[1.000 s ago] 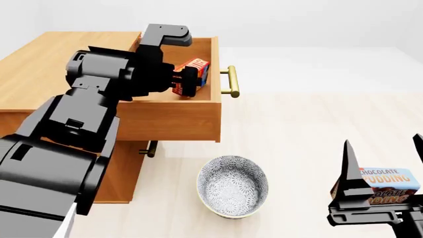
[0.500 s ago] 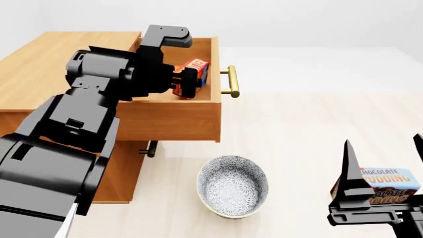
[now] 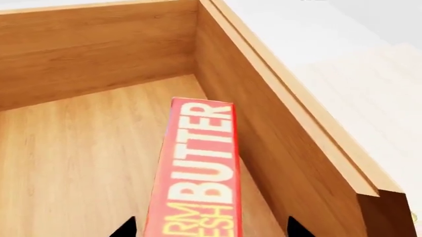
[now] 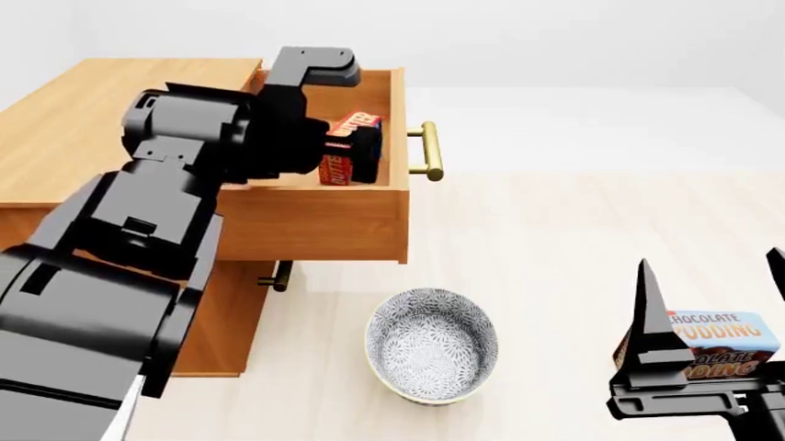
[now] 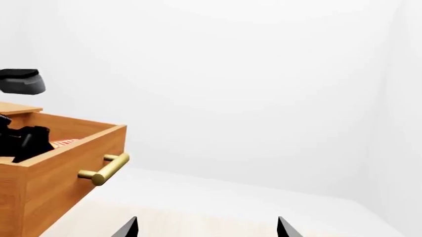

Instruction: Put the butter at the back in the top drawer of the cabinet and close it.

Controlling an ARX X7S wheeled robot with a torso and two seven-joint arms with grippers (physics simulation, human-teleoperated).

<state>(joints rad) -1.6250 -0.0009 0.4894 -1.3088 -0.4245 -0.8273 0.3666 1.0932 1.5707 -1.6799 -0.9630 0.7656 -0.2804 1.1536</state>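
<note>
left hand (image 4: 352,152) apparently open, right hand (image 4: 711,276) spread wide

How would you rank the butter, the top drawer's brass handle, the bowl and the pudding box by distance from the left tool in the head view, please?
1. The butter, between the left tool's open fingers in the open top drawer.
2. The brass handle, just beyond on the drawer front.
3. The bowl, on the floor below.
4. The pudding box, behind the right tool.

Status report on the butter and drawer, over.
Left gripper open around the butter, inside the open top drawer. Right gripper open, idle over the floor. Nothing blocking the drawer front.
</note>
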